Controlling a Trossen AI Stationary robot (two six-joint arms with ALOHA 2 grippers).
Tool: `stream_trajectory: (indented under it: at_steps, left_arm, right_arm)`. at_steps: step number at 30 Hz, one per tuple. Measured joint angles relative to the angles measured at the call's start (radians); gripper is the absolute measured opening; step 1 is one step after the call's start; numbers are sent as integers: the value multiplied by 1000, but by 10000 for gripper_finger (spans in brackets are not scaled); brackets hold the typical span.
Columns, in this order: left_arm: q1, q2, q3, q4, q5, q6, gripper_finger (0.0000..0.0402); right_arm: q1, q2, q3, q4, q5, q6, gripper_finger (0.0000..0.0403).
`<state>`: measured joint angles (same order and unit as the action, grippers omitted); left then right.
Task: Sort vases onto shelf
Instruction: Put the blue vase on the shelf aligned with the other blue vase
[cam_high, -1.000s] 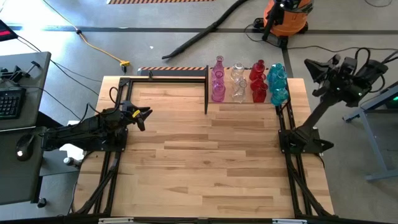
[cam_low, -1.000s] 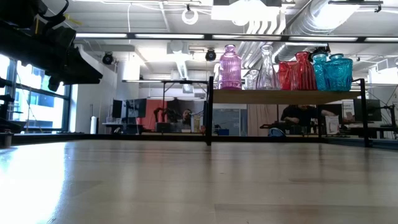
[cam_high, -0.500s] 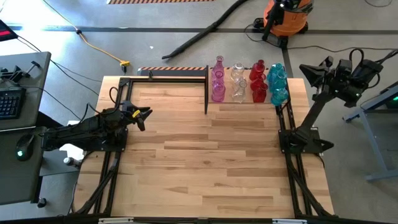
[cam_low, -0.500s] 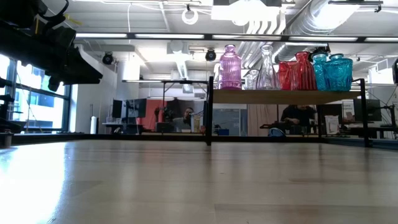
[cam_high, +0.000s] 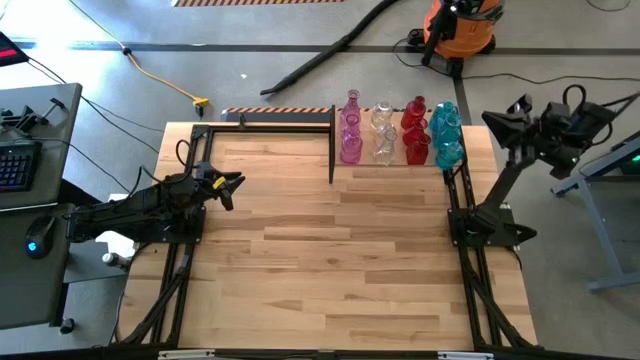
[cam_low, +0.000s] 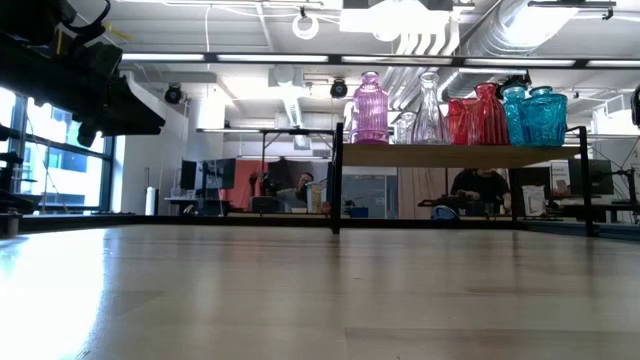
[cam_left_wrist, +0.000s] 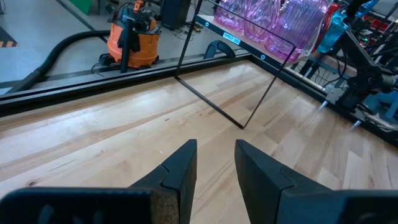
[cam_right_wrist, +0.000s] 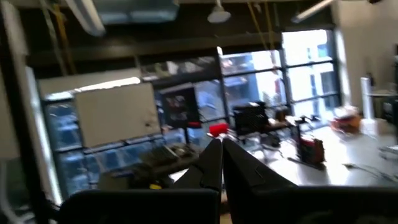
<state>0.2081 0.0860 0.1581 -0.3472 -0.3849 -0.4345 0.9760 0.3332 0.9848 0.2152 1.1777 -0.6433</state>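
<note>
All vases (cam_high: 400, 132) sit on shelf (cam_low: 450, 156) — none left on table. Right gripper (cam_high: 494, 120) clenched, empty, raised just beside the teal ones; left gripper (cam_high: 234, 186) released, well apart. Best: withdraw w/o clipping glass.

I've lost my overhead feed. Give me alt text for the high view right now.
All the vases sit on the shelf at the table's far right corner, in colour columns: pink vases, clear vases, red vases, teal vases. The left claw rests open at the table's left edge; the right claw is raised, shut, beside the shelf.
</note>
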Motion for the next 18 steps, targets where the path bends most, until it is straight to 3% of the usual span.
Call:
stream_trajectory:
  at_steps: [5,18]
  left_arm:
    - [0,0,0,0,0,0,101]
    - [0,0,0,0,0,0,101]
  right_arm:
    - [-34,45,0,-1,-143,111,0]
    - [-156,210,34,35,-788,589,0]
